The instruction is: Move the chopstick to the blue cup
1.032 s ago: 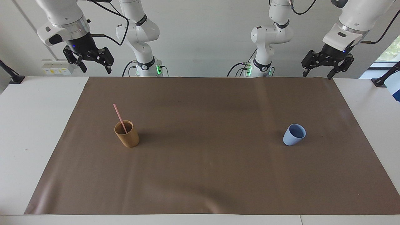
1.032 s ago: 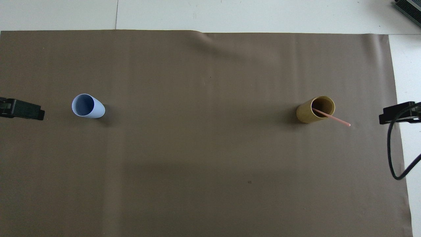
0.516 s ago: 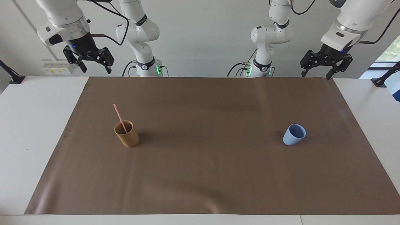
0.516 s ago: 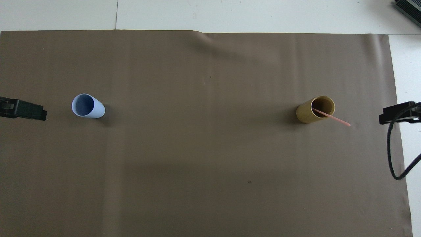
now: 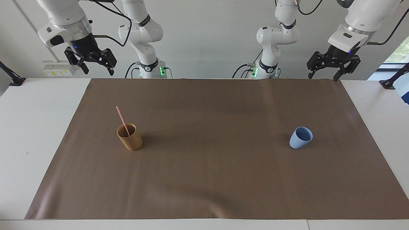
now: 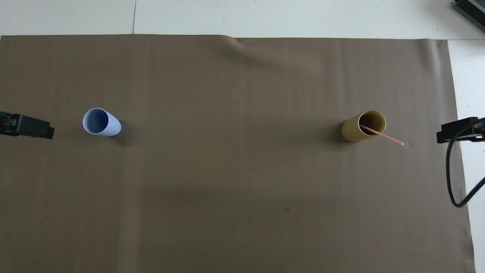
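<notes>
A thin pale-pink chopstick (image 5: 121, 118) (image 6: 383, 135) leans in an upright tan-brown cup (image 5: 130, 138) (image 6: 360, 128) toward the right arm's end of the table, its upper half sticking out over the rim. The light-blue cup (image 5: 300, 138) (image 6: 102, 122) stands empty toward the left arm's end. My right gripper (image 5: 98, 71) hangs open and empty, high over the mat's edge at its own end. My left gripper (image 5: 323, 76) hangs open and empty, high over the mat's edge at the blue cup's end. Neither touches anything.
A brown mat (image 5: 211, 179) (image 6: 235, 197) covers most of the white table (image 5: 28, 127). A black cable (image 6: 451, 178) loops down from the right arm beside the mat's edge. A dark device (image 6: 471, 9) sits at the table's corner farthest from the robots.
My left gripper has barely moved. The cups, the chopstick and the right gripper have not moved.
</notes>
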Available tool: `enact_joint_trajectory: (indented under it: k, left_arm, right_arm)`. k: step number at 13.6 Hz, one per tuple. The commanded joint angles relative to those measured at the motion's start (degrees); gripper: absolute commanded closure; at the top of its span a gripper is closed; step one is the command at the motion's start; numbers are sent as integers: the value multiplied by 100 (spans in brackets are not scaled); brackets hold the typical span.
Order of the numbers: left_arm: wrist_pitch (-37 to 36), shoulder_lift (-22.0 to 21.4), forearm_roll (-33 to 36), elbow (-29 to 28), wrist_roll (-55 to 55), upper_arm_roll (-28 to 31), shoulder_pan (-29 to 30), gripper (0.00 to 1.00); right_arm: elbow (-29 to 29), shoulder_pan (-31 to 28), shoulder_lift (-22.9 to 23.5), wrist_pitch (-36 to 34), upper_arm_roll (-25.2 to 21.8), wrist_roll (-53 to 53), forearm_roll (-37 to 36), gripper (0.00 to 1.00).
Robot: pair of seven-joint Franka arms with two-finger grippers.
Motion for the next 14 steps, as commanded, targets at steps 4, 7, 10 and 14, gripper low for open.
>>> enact_joint_trajectory:
  k: [4, 7, 10, 14]
  left_arm:
    - [5, -52, 68, -50, -109, 3, -66, 0]
    - [75, -43, 41, -41, -100, -6, -66, 0]
    - [75, -43, 41, -41, -56, -6, -57, 0]
    - [101, -43, 41, -41, -38, 2, -57, 0]
  right_arm:
    - [-92, -31, -93, -12, 21, 103, 21, 0]
    - [-92, -31, -93, -12, 21, 103, 21, 0]
    - [-92, -31, -93, -12, 21, 103, 21, 0]
    - [-92, -31, -93, -12, 21, 103, 21, 0]
